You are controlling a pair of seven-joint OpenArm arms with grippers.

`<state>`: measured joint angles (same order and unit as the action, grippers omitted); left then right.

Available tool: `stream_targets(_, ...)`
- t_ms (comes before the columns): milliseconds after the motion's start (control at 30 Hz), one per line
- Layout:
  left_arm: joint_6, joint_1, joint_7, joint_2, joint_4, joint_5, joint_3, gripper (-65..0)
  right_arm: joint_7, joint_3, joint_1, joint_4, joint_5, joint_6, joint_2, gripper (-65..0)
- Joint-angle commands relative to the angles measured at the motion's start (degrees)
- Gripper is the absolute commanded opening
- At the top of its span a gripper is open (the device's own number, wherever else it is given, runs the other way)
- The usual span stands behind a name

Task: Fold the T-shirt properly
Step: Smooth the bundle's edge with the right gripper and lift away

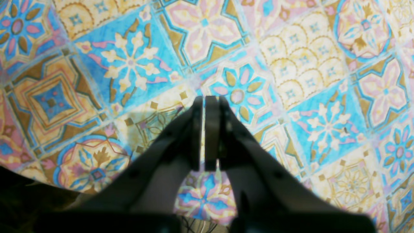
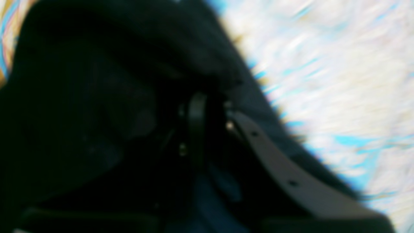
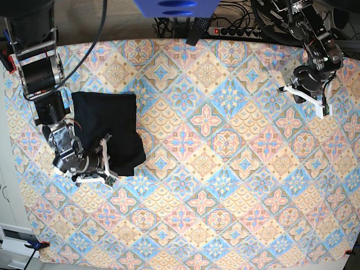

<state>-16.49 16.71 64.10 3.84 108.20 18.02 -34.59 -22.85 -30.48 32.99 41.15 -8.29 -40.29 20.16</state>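
The black T-shirt (image 3: pixel 109 121) lies folded into a rough rectangle on the left part of the patterned tablecloth (image 3: pixel 225 169). My right gripper (image 3: pixel 107 162) sits at the shirt's lower left part. In the blurred right wrist view its jaws (image 2: pixel 215 100) stand a little apart, with the dark shirt fabric (image 2: pixel 97 81) lying around and under them. My left gripper (image 3: pixel 308 93) hangs far off at the back right, away from the shirt. In the left wrist view it (image 1: pixel 204 100) is shut with nothing in it, over bare tablecloth (image 1: pixel 291 64).
A power strip (image 3: pixel 236 31) and cables lie beyond the table's left edge, and a blue object (image 3: pixel 174 7) hangs at the top centre. The cloth's left edge runs close to my right arm's base (image 3: pixel 34 67).
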Motion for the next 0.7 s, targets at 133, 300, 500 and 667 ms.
stream_targets(133, -0.1, -0.1, -0.8, 0.6, 0.9, 0.2, 0.0, -64.3, 1.4, 1.7, 2.5, 9.2, 1.0, 6.7, 0.5, -41.4)
stream_targets(300, -0.1, 0.7, -0.8, 0.5, 0.9, 0.3, 0.0, -64.3, -5.8, 12.0, -2.5, 25.4, 1.0, 6.8, 0.5, -41.3)
stream_targets(500, -0.1, 1.0, -0.8, 0.5, 0.9, 0.3, 0.0, -64.3, -11.2, 18.2, -13.7, 39.3, 1.0, 6.8, 0.8, -41.3)
stream_targets(667, -0.2, 1.1, -0.8, 0.5, 0.9, 0.5, 0.0, -64.3, -11.3, 21.6, -23.0, 45.6, 1.0, 6.8, 0.9, -41.4)
